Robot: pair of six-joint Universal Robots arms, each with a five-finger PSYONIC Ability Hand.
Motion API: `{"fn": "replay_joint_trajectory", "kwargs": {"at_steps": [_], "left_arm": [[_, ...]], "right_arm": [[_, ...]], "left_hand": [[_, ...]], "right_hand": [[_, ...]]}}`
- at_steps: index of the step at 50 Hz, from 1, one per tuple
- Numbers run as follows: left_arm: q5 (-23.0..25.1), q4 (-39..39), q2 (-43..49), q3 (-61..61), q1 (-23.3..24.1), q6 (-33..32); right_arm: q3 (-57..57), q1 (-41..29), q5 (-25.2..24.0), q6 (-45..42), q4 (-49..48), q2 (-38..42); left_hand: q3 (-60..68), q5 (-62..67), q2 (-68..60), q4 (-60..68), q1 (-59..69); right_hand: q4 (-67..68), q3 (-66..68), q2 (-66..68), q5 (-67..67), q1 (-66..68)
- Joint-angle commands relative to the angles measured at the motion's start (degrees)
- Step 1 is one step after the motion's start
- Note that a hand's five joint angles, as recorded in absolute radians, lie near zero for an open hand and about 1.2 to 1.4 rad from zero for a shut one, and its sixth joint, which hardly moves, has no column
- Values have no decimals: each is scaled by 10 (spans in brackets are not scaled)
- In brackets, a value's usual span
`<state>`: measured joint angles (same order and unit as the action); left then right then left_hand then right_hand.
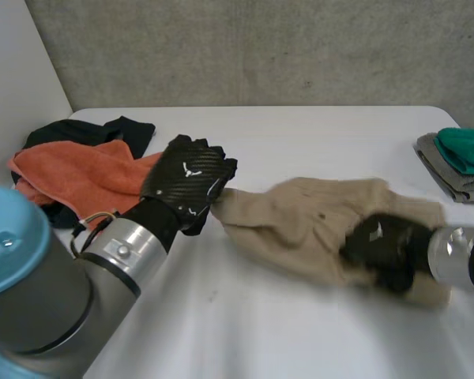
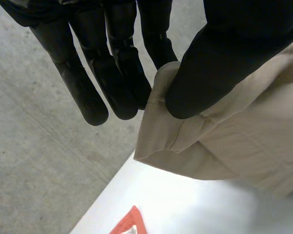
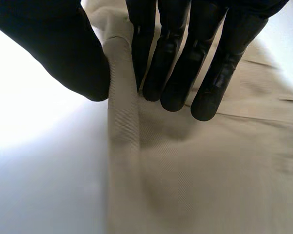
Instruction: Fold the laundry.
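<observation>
Mid-table: beige garment [image 1: 308, 217] crumpled, stretched left to right. Left hand [image 1: 188, 181] pinches left corner, thumb against fingers; right hand [image 1: 383, 246] pinches raised fold near right edge.

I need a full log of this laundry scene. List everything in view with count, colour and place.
beige cloth: 1, beige, middle of the table
towel: 1, orange, table's far left
black garment: 1, black, under and behind the towel
teal cloth: 1, teal, on the grey cloth
grey cloth: 1, grey, table's right edge
sticker: 1, red-orange triangle, near the table's edge
table: 1, white, under everything
left hand: 1, black, pinching the beige cloth's end nearest the towel
right hand: 1, black, pinching a fold at the beige cloth's other end
</observation>
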<state>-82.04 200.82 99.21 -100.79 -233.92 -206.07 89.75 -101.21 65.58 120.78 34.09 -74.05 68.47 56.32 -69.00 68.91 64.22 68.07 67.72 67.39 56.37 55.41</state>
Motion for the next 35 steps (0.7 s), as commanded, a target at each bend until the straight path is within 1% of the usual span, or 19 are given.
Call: {"fn": "replay_joint_trajectory", "kwargs": {"at_steps": [1, 3, 4, 6, 7, 8, 10, 12, 15, 18, 19, 20, 23, 24, 27, 28, 31, 35], "left_arm": [[-1, 4, 62, 17, 2, -1], [-1, 3, 69, 21, 2, -1], [-1, 2, 70, 22, 1, -1], [-1, 1, 71, 22, -4, -1], [-1, 0, 71, 21, -6, -1], [-1, 0, 69, 20, -9, -1], [-1, -2, 64, 19, -13, -1], [-1, -2, 57, 19, -13, -1], [-1, -3, 36, 19, -14, -7], [-1, -3, 24, 24, -14, -14], [-1, -2, 22, 25, -14, -16], [0, -1, 20, 28, -14, -24], [0, -1, 15, 37, -12, -36], [0, -1, 14, 42, -10, -45], [0, -1, 13, 48, -8, -57], [1, -1, 12, 51, -6, -64], [3, 0, 10, 57, -4, -72], [6, -1, 6, 73, 10, -76]], "right_arm": [[28, -8, -31, 110, 58, -21], [4, -7, -35, 149, 49, -23], [-24, -3, -37, 181, 41, -28], [-52, -2, -37, 203, 37, -38], [-64, -2, -37, 211, 35, -45], [-90, 0, -34, 218, 35, -57], [-113, 3, -27, 217, 38, -64], [-141, 14, -21, 206, 39, -66], [-164, 28, -16, 191, 35, -61], [-187, 38, -22, 174, 22, -39], [-195, 37, -23, 172, 14, -23], [-215, 33, -21, 173, -8, 10], [-244, 28, -21, 169, -52, 56], [-259, 26, -26, 170, -81, 85], [-281, 22, -28, 167, -118, 131], [-291, 15, -33, 162, -141, 165], [-308, 1, -49, 155, -165, 205], [-342, -12, -99, 155, -194, 275]], "left_hand": [[115, 137, -110, 111, 158], [115, 137, -110, 111, 158], [115, 137, -110, 111, 158], [115, 137, -110, 111, 158], [115, 137, -110, 111, 158], [115, 137, -110, 111, 158], [115, 137, -110, 111, 158], [115, 137, -110, 111, 158], [115, 137, -110, 111, 158], [115, 137, -110, 111, 158], [115, 137, -110, 111, 158], [115, 137, -110, 111, 158], [115, 137, -110, 111, 158], [115, 137, -110, 111, 158], [115, 137, -110, 111, 158], [115, 137, -110, 111, 158], [115, 137, -110, 111, 158], [115, 137, -110, 111, 158]], "right_hand": [[-63, -59, -56, -46, 64], [-181, -177, -174, -164, -54], [-246, -243, -239, -229, -120], [-292, -289, -285, -275, -165], [-317, -314, -310, -300, -191], [-396, -392, -389, -379, -269], [-504, -500, -497, -487, -377], [-581, -577, -574, -564, -454], [-581, -577, -574, -564, -454], [-581, -577, -574, -564, -454], [-581, -577, -574, -564, -454], [-581, -577, -574, -564, -454], [-581, -577, -574, -564, -454], [-581, -577, -574, -564, -454], [-581, -577, -574, -564, -454], [-581, -577, -574, -564, -454], [-581, -577, -574, -564, -454], [-581, -577, -574, -564, -454]]}}
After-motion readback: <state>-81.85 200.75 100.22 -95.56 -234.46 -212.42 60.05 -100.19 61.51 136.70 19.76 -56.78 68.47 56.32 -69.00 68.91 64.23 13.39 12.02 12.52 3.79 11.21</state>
